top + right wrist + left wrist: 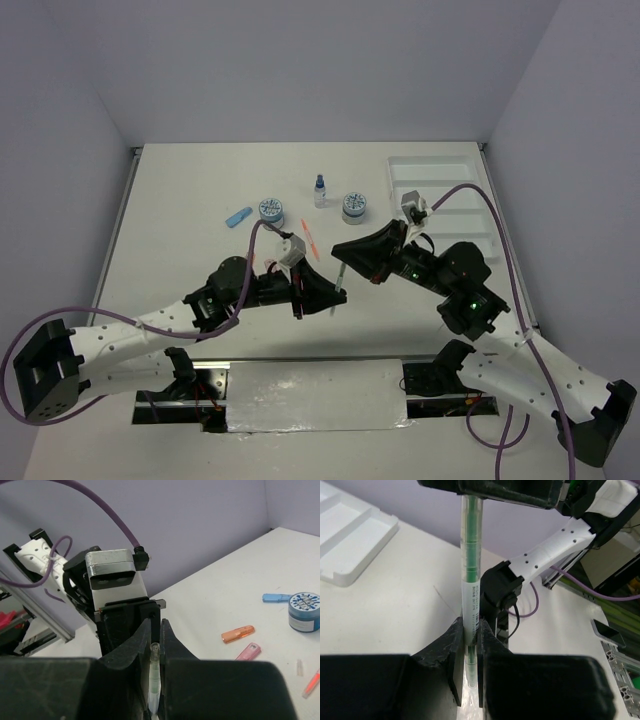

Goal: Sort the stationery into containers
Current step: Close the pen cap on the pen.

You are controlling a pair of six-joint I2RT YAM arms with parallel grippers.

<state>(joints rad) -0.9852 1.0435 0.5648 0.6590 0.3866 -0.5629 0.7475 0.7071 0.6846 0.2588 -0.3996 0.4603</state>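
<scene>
Over the table [200, 190], well off the tray [440, 172] rim, left tool [470, 636] and right tool [155, 641] clamped on green pen [470, 555]

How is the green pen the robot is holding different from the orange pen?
The green pen is green with a white label; the orange pen is orange-red. The green pen is pinched by both the left gripper and the right gripper; the orange pen lies loose on the table, with nothing touching it. Both are thin pens, and neither is in the white tray yet.
</scene>
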